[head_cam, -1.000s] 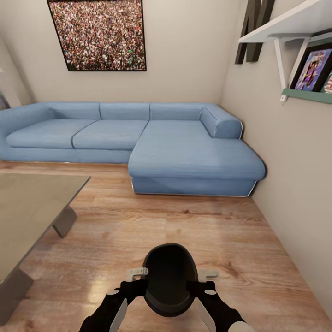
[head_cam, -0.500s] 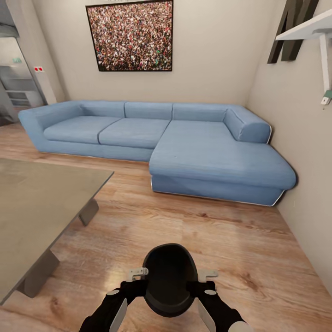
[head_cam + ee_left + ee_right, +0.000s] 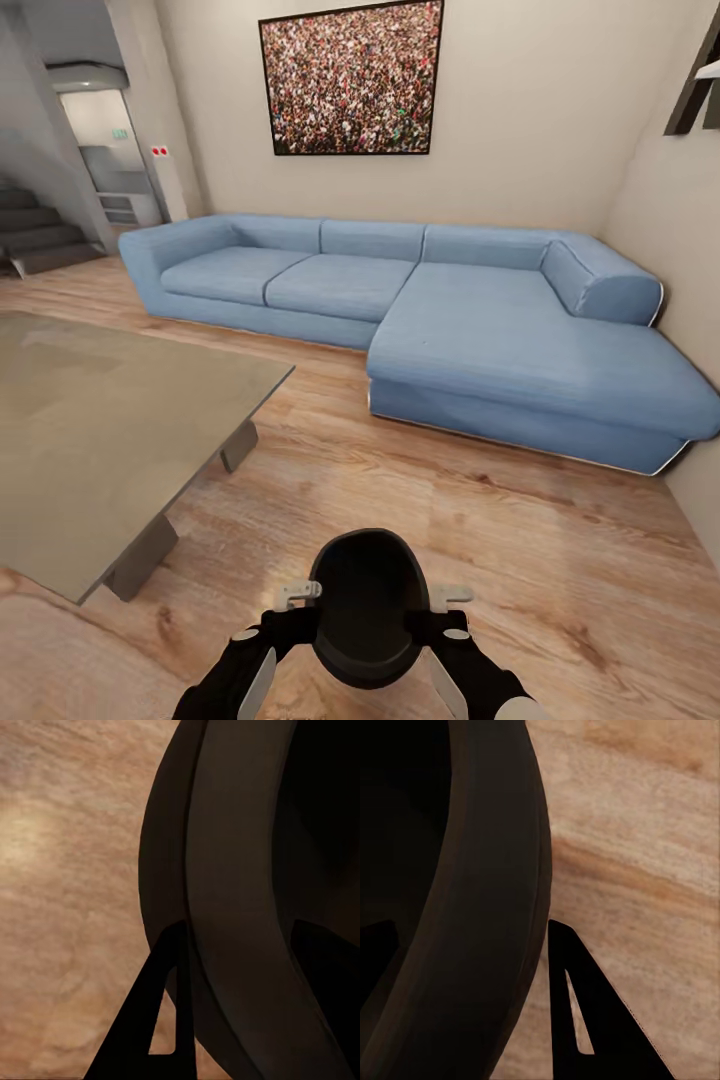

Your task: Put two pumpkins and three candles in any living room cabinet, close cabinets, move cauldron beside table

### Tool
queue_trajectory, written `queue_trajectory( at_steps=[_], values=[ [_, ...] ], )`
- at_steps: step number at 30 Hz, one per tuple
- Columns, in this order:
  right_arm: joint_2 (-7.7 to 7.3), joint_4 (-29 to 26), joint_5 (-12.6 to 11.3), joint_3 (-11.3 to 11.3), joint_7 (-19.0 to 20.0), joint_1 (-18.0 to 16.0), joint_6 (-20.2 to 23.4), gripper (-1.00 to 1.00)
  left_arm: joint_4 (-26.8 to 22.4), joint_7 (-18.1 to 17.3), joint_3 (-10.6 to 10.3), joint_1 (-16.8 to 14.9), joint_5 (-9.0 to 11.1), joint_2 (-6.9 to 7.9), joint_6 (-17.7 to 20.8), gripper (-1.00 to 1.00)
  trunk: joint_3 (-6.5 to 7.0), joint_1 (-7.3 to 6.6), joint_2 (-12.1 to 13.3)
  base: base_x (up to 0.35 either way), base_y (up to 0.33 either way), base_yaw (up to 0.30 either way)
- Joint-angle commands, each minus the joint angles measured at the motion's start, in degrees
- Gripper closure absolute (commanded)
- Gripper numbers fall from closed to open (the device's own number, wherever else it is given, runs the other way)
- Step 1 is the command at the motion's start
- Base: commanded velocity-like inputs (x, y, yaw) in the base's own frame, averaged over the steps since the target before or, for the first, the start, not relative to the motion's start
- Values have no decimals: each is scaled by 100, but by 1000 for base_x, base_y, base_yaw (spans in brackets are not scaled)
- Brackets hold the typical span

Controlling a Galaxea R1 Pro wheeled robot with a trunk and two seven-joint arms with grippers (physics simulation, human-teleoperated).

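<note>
The black cauldron (image 3: 366,606) is held up in front of the robot, above the wood-plank floor (image 3: 480,540), near the bottom middle of the head view. The left hand (image 3: 292,608) clamps its left rim and the right hand (image 3: 440,610) its right rim, one finger (image 3: 154,1020) outside the wall in each wrist view. The grey coffee table (image 3: 110,420) stands to the left, apart from the cauldron. The blue sofa (image 3: 450,330) lies far ahead against the wall.

A blue L-shaped sofa (image 3: 430,300) stood against the wall beneath a framed crowd picture (image 3: 350,80); grey stairs (image 3: 40,235) rose beyond it.
</note>
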Motion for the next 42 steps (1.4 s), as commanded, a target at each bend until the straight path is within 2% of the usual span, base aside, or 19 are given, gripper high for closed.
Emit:
queue_trajectory(
  at_steps=[1, 42],
  values=[
    [0, 5, -101, 127, 254, 2, 35, 100, -24, -58, 4, -5, 81, -12, 40, 100, -4, -2, -3, 0, 0, 298],
    [0, 3, -101, 127, 254, 2, 35, 100, 11, -66, 4, -5, 79, -12, 40, 100, -4, -2, -3, 0, 0, 297]
  ],
)
